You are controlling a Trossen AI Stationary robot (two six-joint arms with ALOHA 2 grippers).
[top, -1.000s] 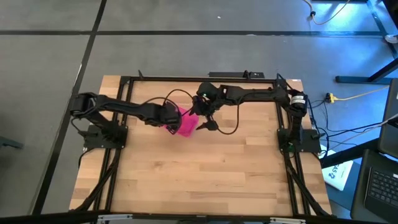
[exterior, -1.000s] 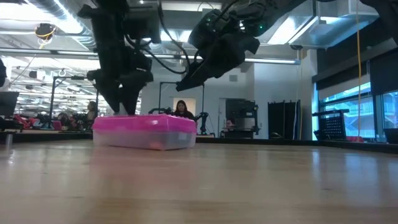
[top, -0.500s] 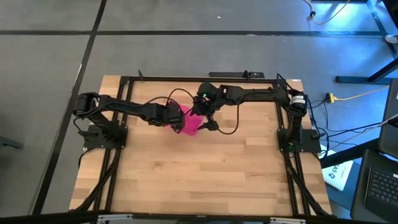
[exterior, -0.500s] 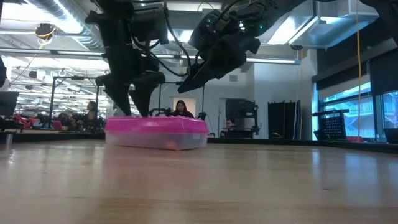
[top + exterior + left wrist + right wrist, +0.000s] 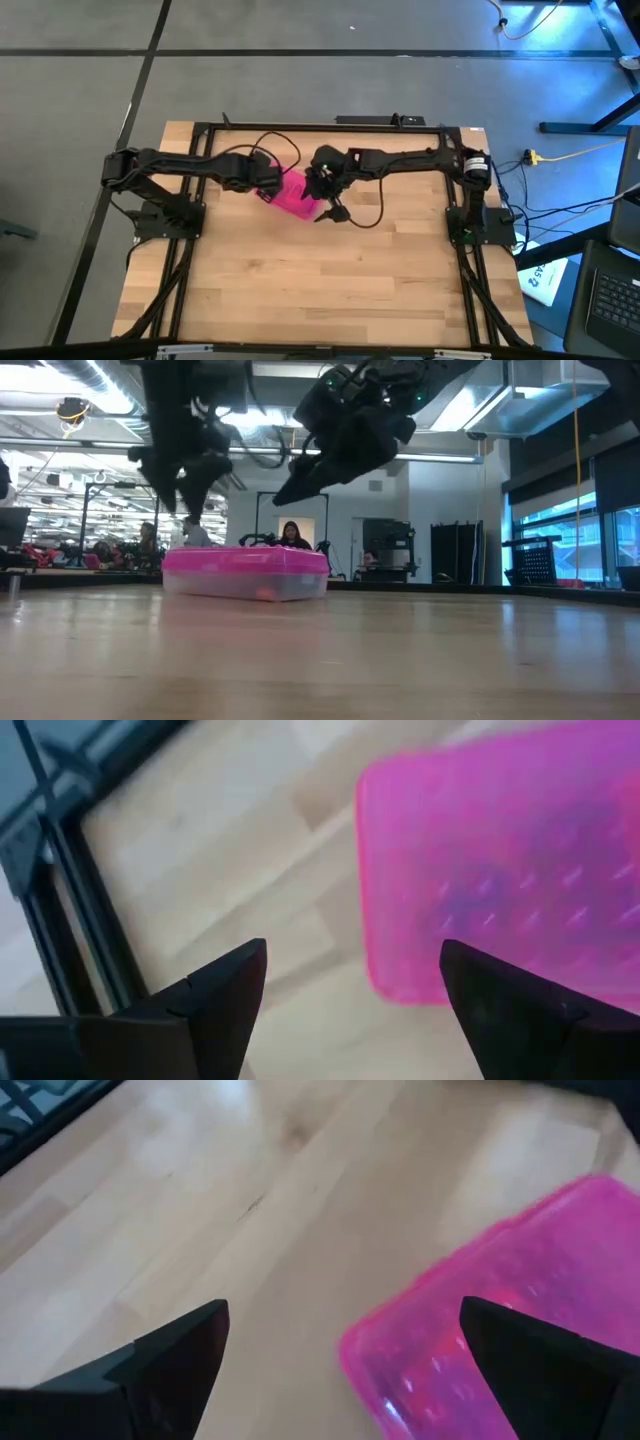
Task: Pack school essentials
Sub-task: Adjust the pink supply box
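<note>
Behind table (image 5: 420, 650), low view alone shows a person (image 5: 292, 536).

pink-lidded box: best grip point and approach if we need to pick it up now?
Likely from above, fingers straddling the short width at mid-length. The box lies flat on the table, lid on, low and wide, so a side approach gets little wall. Its long axis runs diagonally in the high view; turn the wrist to match. The left gripper and right gripper both hover open above its opposite ends.
</note>
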